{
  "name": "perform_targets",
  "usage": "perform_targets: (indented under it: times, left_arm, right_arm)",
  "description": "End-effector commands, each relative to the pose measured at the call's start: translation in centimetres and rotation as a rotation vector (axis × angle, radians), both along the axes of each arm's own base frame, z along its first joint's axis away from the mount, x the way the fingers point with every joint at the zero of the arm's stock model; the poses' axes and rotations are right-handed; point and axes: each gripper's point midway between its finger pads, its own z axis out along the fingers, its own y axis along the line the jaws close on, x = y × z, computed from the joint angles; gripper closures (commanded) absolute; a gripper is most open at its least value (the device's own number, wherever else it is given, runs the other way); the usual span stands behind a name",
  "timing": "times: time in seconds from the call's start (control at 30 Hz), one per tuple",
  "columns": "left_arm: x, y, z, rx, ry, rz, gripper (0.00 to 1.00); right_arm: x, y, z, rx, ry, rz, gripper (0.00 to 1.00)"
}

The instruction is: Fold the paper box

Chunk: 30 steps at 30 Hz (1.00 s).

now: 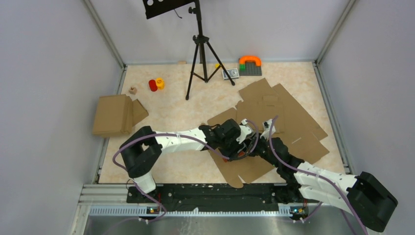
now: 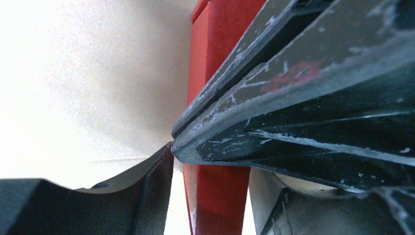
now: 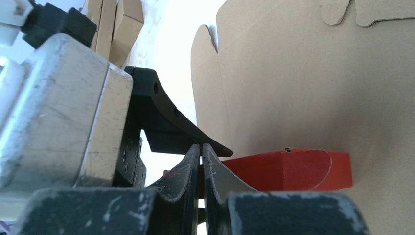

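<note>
My clenched right gripper (image 3: 201, 147) is nosing the paper box (image 3: 288, 169), stretching rightward from it, inside my parted left gripper (image 1: 237, 151).

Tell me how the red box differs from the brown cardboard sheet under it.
The red box is bright red; the cardboard sheet is plain brown. The red box has folded-up sides; the cardboard sheet lies flat. The red box is far smaller than the cardboard sheet. Both are card with rounded flaps.
</note>
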Motion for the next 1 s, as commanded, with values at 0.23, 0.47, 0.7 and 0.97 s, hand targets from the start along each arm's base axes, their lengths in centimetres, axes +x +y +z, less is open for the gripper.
perform_targets:
  times: [0.23,0.47,0.7,0.97]
  left_arm:
    - [0.5,-1.5,-0.1,-0.003,0.001,-0.020,0.55]
    - [0.4,-1.7,0.7,0.008,0.017,-0.032,0.51]
    - [0.4,-2.1,-0.3,0.016,0.027,-0.033,0.56]
    - [0.6,-1.9,-0.9,0.028,0.020,-0.029,0.74]
  right_arm:
    - [-1.4,-1.7,-4.3,-0.154,0.096,0.004,0.94]
    - [-1.4,-1.7,-4.3,-0.156,0.094,0.004,0.94]
    - [-1.3,-1.6,-4.1,-0.149,0.091,0.005,0.94]
    - [-1.1,-2.0,-2.7,-0.126,0.063,-0.024,0.87]
